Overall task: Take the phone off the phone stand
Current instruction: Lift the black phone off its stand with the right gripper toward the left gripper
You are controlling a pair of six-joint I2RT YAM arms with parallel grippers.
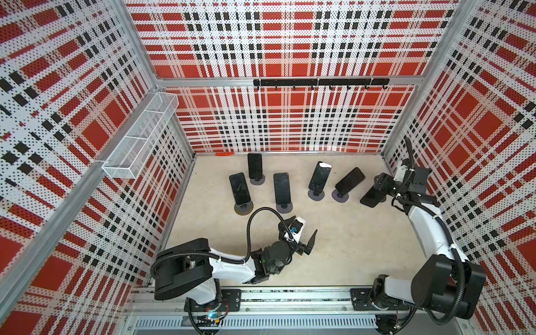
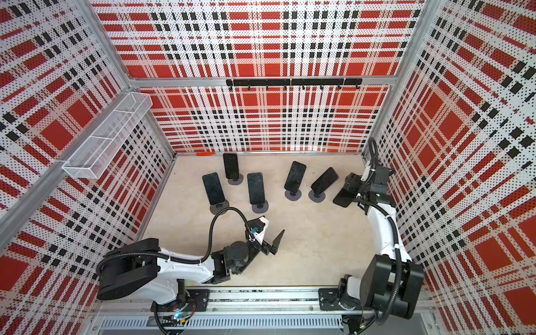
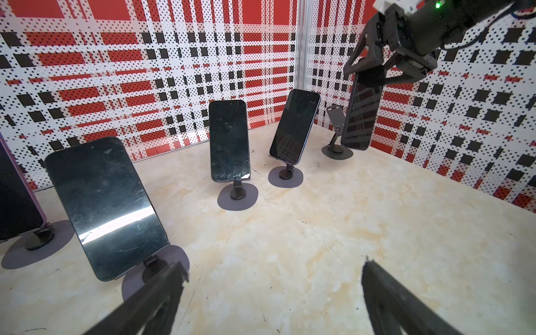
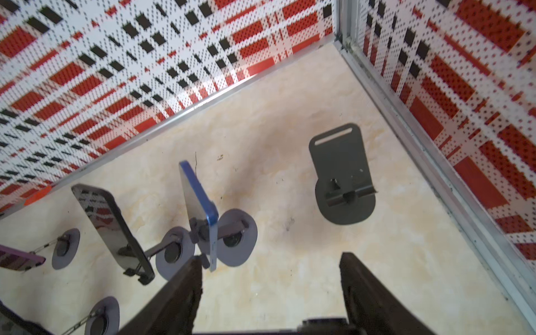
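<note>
My right gripper point(image 3: 374, 69) is shut on the top end of a black phone point(image 3: 361, 116), which hangs upright in the air. Just behind it the grey phone stand point(image 3: 336, 116) is bare. In the right wrist view that stand point(image 4: 342, 174) sits on the floor beyond my right gripper point(image 4: 269, 261). In both top views the held phone point(image 1: 369, 198) point(image 2: 342, 198) is at the far right. My left gripper point(image 1: 300, 230) point(image 3: 274, 265) is open over bare floor in the middle, holding nothing.
Several other black phones rest on round-based stands across the back, among them one point(image 1: 240, 188) at the left and one point(image 1: 349, 181) nearest the held phone. A wire basket point(image 1: 139, 139) hangs on the left wall. A hook rail point(image 1: 319, 82) runs along the back wall.
</note>
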